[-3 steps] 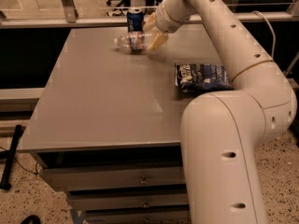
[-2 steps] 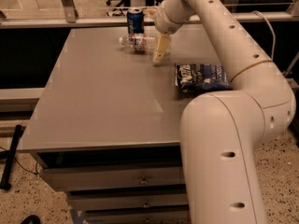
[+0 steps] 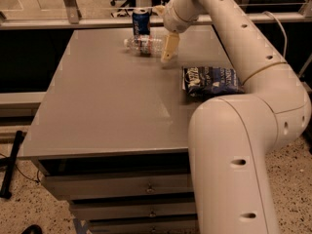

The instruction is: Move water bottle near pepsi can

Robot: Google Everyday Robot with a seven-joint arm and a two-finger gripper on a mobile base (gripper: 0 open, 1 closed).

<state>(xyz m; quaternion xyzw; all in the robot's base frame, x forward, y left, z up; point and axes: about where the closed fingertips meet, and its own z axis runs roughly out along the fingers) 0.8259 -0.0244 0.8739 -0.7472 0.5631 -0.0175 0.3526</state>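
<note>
The water bottle [image 3: 143, 44] is clear with a reddish-white label and lies on its side on the grey table [image 3: 112, 101] near the far edge. The pepsi can [image 3: 141, 21], dark blue with a silver top, stands upright just behind it, a small gap apart. My gripper [image 3: 166, 39] hangs just right of the bottle's end, open and empty, not touching it. One tan finger [image 3: 169, 47] points down toward the table.
A blue-and-white crinkled snack bag [image 3: 210, 80] lies on the right side of the table, beside my arm. A rail [image 3: 87, 22] runs behind the far edge. Drawers [image 3: 126, 186] sit under the front edge.
My gripper was at the bottle's right end a second ago. It has opened a little wider and barely moved. The bottle stays lying in front of the can.
</note>
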